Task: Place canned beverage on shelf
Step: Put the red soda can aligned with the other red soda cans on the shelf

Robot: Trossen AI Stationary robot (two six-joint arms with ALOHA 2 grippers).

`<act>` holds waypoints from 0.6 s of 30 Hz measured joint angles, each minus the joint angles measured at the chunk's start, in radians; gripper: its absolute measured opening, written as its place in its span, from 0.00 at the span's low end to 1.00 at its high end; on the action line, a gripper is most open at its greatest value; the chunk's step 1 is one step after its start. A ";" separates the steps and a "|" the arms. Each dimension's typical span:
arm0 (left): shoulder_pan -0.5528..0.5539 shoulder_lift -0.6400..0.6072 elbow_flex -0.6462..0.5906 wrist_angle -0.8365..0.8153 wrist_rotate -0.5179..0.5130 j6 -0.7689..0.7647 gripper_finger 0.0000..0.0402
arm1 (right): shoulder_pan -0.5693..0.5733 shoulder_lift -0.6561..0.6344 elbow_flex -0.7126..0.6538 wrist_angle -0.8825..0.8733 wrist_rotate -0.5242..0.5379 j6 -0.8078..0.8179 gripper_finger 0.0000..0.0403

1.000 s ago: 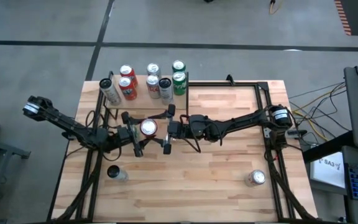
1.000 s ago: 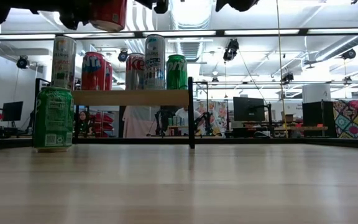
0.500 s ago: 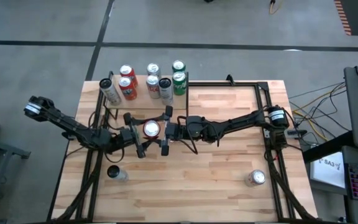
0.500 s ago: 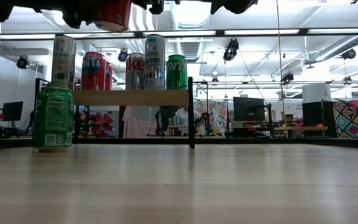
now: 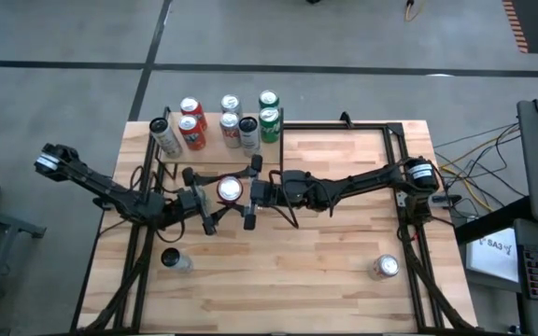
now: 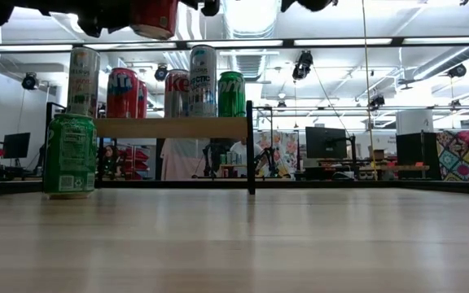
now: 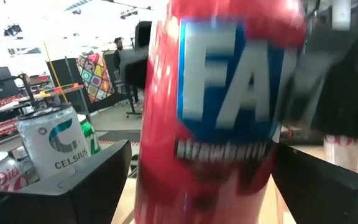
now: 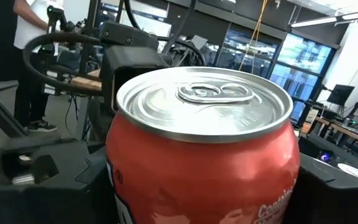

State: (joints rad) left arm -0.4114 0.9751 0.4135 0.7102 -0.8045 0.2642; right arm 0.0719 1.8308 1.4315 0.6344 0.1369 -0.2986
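Above the wooden table (image 5: pixel 325 261), my right gripper (image 5: pixel 248 193) pinches the red can (image 5: pixel 229 191) near the shelf (image 6: pixel 172 127); my left gripper (image 5: pixel 204 199) stands spread. I should back left away straight.

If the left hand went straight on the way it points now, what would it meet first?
The red can, upright right between the left hand fingers. Just beyond it the right hand faces back, its fingers flanking the same can; whether either is touching it is unclear.
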 joint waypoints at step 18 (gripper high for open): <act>-0.001 -0.233 0.004 -0.211 -0.093 0.039 0.82 | -0.023 -0.074 0.065 -0.241 0.016 0.040 0.70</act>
State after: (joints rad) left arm -0.4126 0.7425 0.4179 0.4990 -0.8979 0.3033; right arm 0.0487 1.7565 1.4963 0.3932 0.1532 -0.2585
